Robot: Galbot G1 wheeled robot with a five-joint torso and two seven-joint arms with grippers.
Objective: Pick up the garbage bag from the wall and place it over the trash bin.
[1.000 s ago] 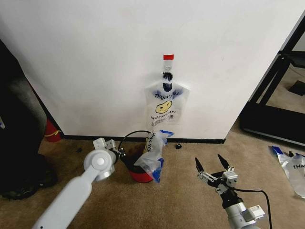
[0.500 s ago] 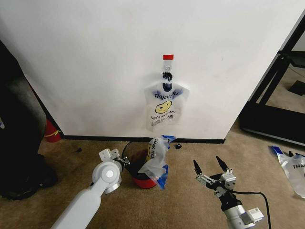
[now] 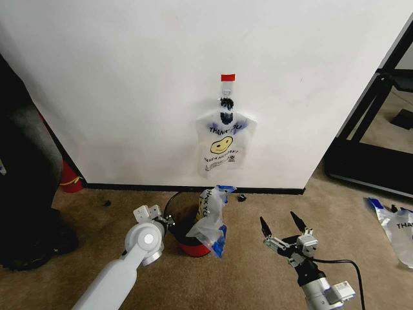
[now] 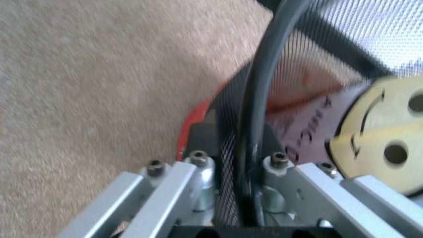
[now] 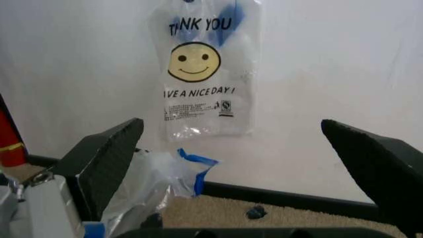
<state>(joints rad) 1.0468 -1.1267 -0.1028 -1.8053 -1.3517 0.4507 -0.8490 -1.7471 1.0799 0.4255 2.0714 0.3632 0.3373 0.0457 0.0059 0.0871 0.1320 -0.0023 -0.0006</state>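
Left end effector (image 4: 238,168) pinches mesh trash bin (image 4: 297,64).

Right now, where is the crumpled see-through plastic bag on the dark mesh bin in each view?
Head view: crumpled bag at centre, on the bin.
Left wrist view: its smiley face at the right edge.
Right wrist view: bag lower left.
Shared landmark: the flat bag hanging on the wall.

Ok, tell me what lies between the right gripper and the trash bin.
In the head view, bare carpet separates the right gripper from the trash bin; the garbage bag drapes over the bin's near side.
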